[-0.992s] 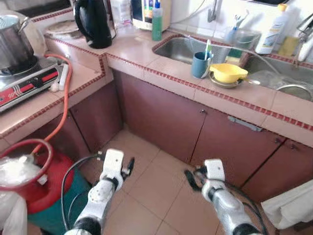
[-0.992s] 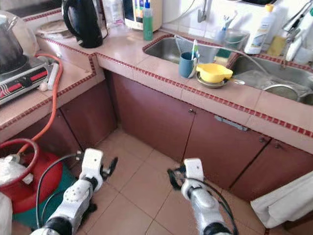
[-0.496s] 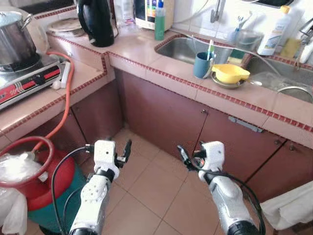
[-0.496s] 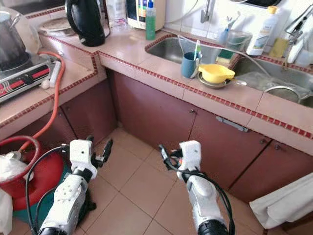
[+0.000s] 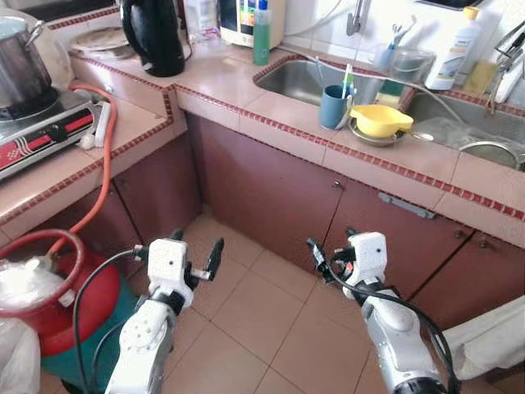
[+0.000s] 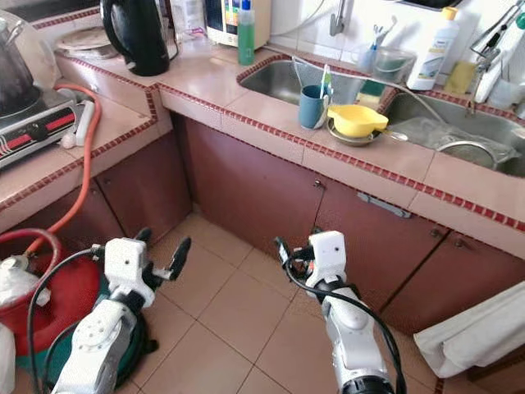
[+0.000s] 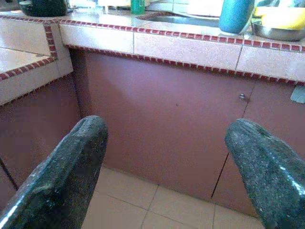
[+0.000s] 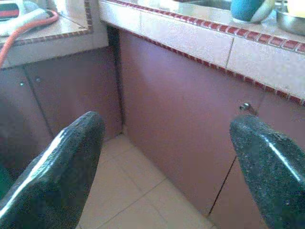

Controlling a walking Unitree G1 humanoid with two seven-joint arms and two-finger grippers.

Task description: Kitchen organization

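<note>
Reaching: my left fingers (image 5: 195,256) and right fingers (image 5: 332,254) spread wide, holding nothing, above the floor.
Cup: blue cup (image 5: 334,107) at surface's front edge, beside yellow bowl (image 5: 381,121).
Tip: lift up slowly, grab cup's middle.

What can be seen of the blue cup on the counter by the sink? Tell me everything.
The blue cup is a plain, opaque teal-blue tumbler with no visible handle, and looks like plastic. It stands upright on the pink tiled counter, at the near edge of the steel sink. Something slim with green and white parts, perhaps a toothbrush, sticks up out of it. On its right, close or touching, a yellow bowl sits in a metal dish.
</note>
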